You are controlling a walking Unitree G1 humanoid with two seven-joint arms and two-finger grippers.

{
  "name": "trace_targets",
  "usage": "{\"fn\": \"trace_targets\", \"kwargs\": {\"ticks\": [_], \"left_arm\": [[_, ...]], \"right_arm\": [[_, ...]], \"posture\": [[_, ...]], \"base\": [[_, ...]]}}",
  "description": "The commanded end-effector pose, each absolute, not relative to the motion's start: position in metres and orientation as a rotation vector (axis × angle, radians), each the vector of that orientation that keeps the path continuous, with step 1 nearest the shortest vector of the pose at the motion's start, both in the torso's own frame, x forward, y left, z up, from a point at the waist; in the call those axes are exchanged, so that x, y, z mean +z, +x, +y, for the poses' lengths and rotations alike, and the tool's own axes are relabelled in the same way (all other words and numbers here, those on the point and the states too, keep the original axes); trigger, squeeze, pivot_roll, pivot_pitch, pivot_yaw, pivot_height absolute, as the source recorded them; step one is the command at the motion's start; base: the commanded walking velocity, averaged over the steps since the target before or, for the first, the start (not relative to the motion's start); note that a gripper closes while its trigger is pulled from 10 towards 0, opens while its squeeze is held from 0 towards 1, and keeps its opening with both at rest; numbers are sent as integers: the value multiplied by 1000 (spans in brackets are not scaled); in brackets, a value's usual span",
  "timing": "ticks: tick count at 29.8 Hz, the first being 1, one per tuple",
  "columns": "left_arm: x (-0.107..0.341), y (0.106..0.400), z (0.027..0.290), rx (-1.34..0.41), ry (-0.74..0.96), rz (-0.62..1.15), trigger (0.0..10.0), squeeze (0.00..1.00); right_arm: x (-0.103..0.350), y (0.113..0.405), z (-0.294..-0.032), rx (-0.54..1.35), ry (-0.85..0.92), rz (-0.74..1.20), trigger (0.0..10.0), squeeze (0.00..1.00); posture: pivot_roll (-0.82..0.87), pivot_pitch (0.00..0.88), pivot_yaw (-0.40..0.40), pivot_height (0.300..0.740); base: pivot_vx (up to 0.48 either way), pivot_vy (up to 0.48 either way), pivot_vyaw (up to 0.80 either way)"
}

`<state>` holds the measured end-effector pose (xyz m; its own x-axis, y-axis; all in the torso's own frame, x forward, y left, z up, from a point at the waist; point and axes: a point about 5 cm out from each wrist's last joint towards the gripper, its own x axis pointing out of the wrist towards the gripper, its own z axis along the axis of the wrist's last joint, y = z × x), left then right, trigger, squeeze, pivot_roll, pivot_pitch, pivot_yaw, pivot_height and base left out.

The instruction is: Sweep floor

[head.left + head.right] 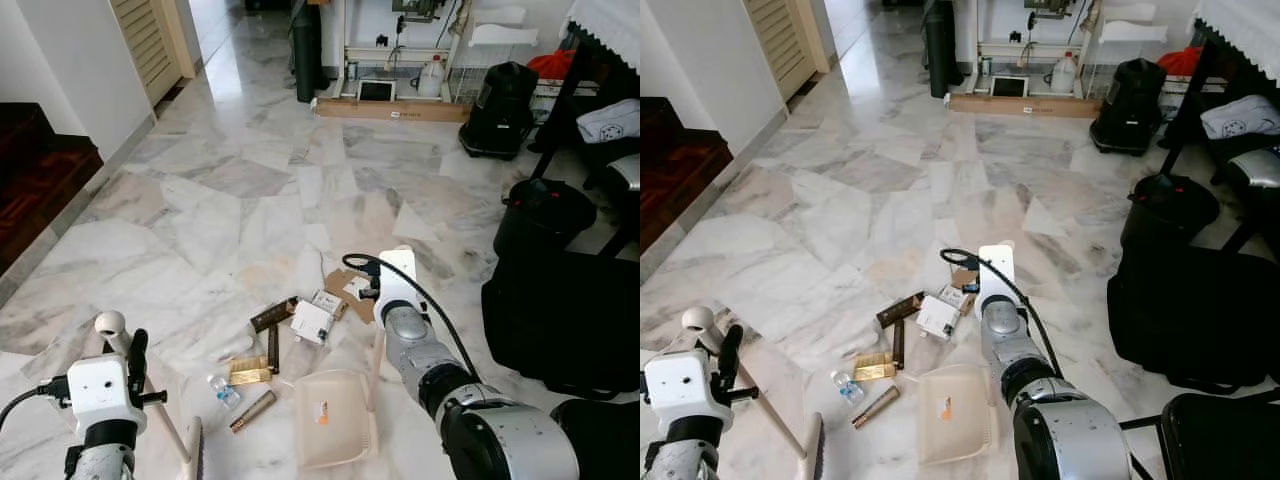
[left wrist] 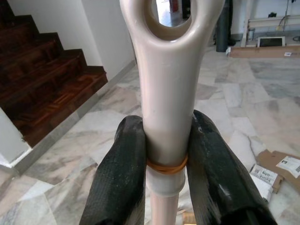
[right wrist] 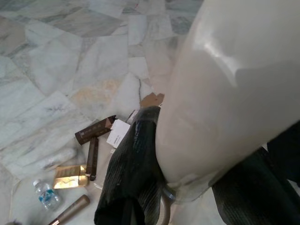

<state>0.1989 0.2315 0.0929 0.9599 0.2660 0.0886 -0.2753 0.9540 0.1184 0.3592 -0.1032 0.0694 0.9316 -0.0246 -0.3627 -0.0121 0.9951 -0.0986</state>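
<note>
**Observer:** What's closest to you?

**Operator:** My left gripper (image 2: 166, 173), fingers clamped around the cream plastic broom handle (image 2: 166, 84) just below its hanging loop. The handle slants down to the brush head (image 1: 193, 452) on the marble floor (image 1: 220, 200), at my near left.

**Observer:** And the right?

**Operator:** My right gripper (image 3: 187, 183) is closed on the cream dustpan's upright handle (image 3: 225, 84); the beige dustpan tray (image 1: 335, 415) sits flat, its mouth facing left.

**Observer:** The rubbish?

**Operator:** Between the two and slightly beyond: small clear water bottle (image 1: 224, 390), tan tube (image 1: 253, 411), gold box (image 1: 249, 371), brown sticks (image 1: 273, 315), white carton (image 1: 312, 322), cardboard scrap (image 1: 345, 290). It lies right of the brush, left and ahead of the tray. I judge the stroke runs rightward, broom arm nearer.
</note>
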Motion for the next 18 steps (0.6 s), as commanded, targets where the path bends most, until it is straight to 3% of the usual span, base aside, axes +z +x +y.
{"fn": "trace_targets", "kwargs": {"ticks": [1,18], "left_arm": [[95,199,235,288,149,-92,10000,0],[93,203,233,259,146,-94,10000,0]], "right_arm": [[72,360,-101,9,-110,353,10000,0],[69,359,-102,11,-112,361,10000,0]], "posture": [[42,32,13,740],[33,0,26,740]], "base": [[0,0,0],[0,325,0]]}}
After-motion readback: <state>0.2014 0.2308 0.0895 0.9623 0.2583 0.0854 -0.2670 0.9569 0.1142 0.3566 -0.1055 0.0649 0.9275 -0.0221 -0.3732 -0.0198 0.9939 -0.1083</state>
